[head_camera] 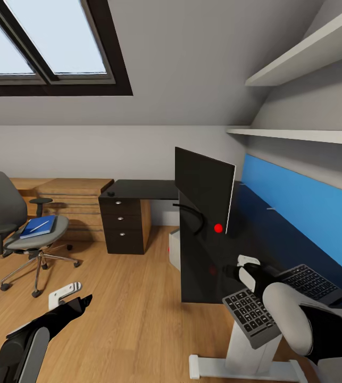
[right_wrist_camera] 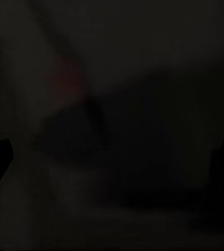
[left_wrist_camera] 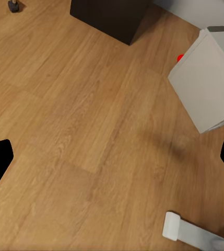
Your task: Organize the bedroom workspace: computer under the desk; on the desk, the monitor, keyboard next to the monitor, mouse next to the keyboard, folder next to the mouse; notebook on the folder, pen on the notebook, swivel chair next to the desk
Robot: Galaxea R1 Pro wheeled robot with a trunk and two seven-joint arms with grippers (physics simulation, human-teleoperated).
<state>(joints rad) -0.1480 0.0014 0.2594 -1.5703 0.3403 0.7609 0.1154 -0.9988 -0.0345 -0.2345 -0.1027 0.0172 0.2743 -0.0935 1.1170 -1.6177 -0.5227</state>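
The wide black monitor (head_camera: 202, 190) stands on the glossy black desk (head_camera: 256, 234). The keyboard (head_camera: 298, 290) lies at the desk's near end, half covered by my right arm. My right gripper (head_camera: 232, 271) hovers open over the desk top just left of it, holding nothing. A small black mouse (head_camera: 110, 193) sits on the desk's far corner. The blue folder (head_camera: 39, 225) lies on the swivel chair (head_camera: 0, 205) with a thin pale pen (head_camera: 42, 226) on it. The computer (head_camera: 174, 248) (left_wrist_camera: 208, 78) stands under the desk. My left gripper (head_camera: 75, 299) (left_wrist_camera: 112, 162) hangs open above the floor. The notebook is not discernible.
A black three-drawer unit (head_camera: 124, 226) stands under the desk's far wing, with a light wooden chest (head_camera: 72, 205) behind the chair. The desk's white foot (head_camera: 245, 367) (left_wrist_camera: 187, 230) is close below me. Wooden floor (head_camera: 123, 308) lies open between chair and desk. Shelves (head_camera: 303, 133) hang above.
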